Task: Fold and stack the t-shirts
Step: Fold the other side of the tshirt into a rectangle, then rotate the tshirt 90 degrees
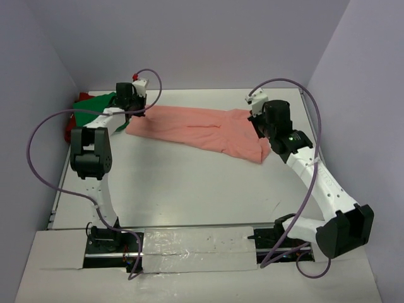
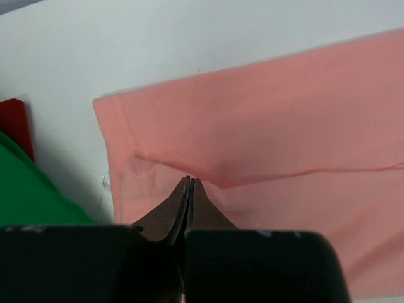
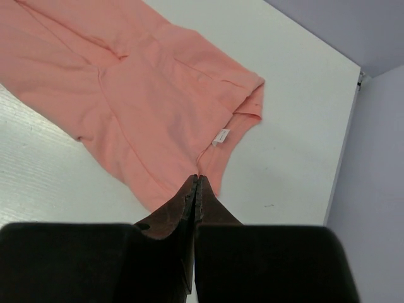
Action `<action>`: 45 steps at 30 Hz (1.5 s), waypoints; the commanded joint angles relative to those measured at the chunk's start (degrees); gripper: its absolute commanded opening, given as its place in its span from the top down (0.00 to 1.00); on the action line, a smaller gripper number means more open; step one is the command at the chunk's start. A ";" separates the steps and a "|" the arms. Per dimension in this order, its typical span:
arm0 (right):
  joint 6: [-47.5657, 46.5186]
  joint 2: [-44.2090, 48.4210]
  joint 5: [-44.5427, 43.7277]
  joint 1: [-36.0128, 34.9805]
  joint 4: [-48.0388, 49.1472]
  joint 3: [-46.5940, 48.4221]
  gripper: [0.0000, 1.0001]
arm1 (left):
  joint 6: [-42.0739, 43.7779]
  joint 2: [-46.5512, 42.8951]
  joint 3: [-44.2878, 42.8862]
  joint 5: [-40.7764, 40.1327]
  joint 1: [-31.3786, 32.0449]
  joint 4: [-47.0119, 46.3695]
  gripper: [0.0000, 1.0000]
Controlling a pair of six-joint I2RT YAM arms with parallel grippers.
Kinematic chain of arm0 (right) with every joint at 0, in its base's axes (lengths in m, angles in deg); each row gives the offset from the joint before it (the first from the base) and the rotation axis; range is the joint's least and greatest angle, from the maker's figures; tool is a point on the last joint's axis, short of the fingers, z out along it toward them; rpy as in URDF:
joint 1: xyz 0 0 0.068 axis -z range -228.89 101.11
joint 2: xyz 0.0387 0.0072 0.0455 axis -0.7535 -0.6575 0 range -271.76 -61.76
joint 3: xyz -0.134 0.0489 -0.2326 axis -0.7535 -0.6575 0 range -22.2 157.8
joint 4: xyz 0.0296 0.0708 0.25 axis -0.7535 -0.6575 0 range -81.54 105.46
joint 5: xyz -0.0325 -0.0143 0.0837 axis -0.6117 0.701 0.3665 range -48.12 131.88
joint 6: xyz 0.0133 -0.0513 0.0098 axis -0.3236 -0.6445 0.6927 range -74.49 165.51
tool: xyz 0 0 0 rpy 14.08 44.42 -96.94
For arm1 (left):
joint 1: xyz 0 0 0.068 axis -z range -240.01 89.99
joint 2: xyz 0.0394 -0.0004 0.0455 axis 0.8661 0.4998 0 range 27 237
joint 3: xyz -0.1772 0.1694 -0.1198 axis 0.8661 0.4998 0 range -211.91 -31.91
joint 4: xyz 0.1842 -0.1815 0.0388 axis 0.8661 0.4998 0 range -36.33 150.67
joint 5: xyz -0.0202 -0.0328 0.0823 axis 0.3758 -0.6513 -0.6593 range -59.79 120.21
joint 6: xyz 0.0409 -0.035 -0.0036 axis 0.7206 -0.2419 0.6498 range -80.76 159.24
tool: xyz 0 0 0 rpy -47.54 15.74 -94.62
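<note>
Far left, the green t-shirt (image 1: 96,104) is bunched over the red t-shirt (image 1: 69,130) at the table (image 1: 189,189) edge. Just beside them, the left gripper (image 2: 190,182) is just above the salmon-pink t-shirt (image 1: 202,129), jaws shut and empty, near its left end. The pink shirt lies stretched across the far middle of the table. At its right end, the right gripper (image 3: 196,181) is closed, high above the cloth.
</note>
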 commanded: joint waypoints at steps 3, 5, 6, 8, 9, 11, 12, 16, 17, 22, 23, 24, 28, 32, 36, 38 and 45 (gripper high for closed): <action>1.05 4.76 -0.66 -0.15 -2.04 0.34 1.00 | 1.76 8.19 -10.66 -0.34 0.68 11.65 1.00; 1.31 5.90 -0.92 -0.24 -3.10 1.40 1.00 | 2.55 11.44 -13.92 -0.25 0.77 16.84 1.00; 1.40 6.26 -1.01 -0.15 -3.54 1.92 1.00 | 2.73 12.15 -14.54 -0.16 0.85 18.35 1.00; 1.57 6.70 -1.36 0.20 -4.85 3.50 1.00 | 3.70 13.82 -16.04 -0.69 1.12 21.25 1.00; 1.49 7.22 -1.36 0.29 -5.30 4.73 1.00 | 4.48 14.61 -16.82 -1.21 1.12 23.96 1.00; 1.48 7.67 -1.71 0.99 -6.18 5.88 1.00 | 5.28 14.97 -17.27 -1.22 1.30 26.79 1.00; 1.75 8.10 -2.15 1.17 -6.44 7.19 1.00 | 5.98 14.88 -17.01 -1.30 1.47 29.33 1.00; 2.63 8.28 -2.33 2.31 -9.24 10.45 1.00 | 10.10 14.27 -14.90 0.36 2.44 38.98 1.00; 2.71 8.20 -2.33 2.75 -9.78 11.06 1.00 | 11.33 13.92 -14.03 0.71 3.57 40.85 1.00; 4.73 6.36 -2.07 4.59 -11.45 13.61 1.00 | 23.10 6.37 -1.90 7.45 7.97 48.06 1.00; 5.09 5.83 -1.45 5.03 -11.71 13.97 1.00 | 25.82 5.05 -0.32 9.49 10.06 51.21 1.00; 5.70 5.30 -0.75 6.25 -11.98 14.75 1.00 | 30.46 2.16 2.83 11.33 11.13 52.45 1.00; 7.20 2.40 3.11 9.16 -13.64 17.13 1.00 | 37.79 -0.59 6.02 16.70 20.77 58.87 1.00; 8.16 -0.41 5.58 11.27 -15.84 20.72 1.00 | 40.26 0.20 4.98 20.39 30.19 62.48 0.99; 8.69 -3.31 7.77 11.80 -18.83 22.93 1.00 | 39.83 2.31 -0.82 24.70 39.16 64.06 0.99; 9.30 -4.54 8.48 11.89 -20.50 23.37 1.00 | 38.78 4.49 -7.03 26.98 43.46 64.51 1.00; 10.89 -8.68 11.12 12.24 -20.16 19.95 1.00 | 30.60 9.87 -21.39 35.87 51.91 58.28 1.00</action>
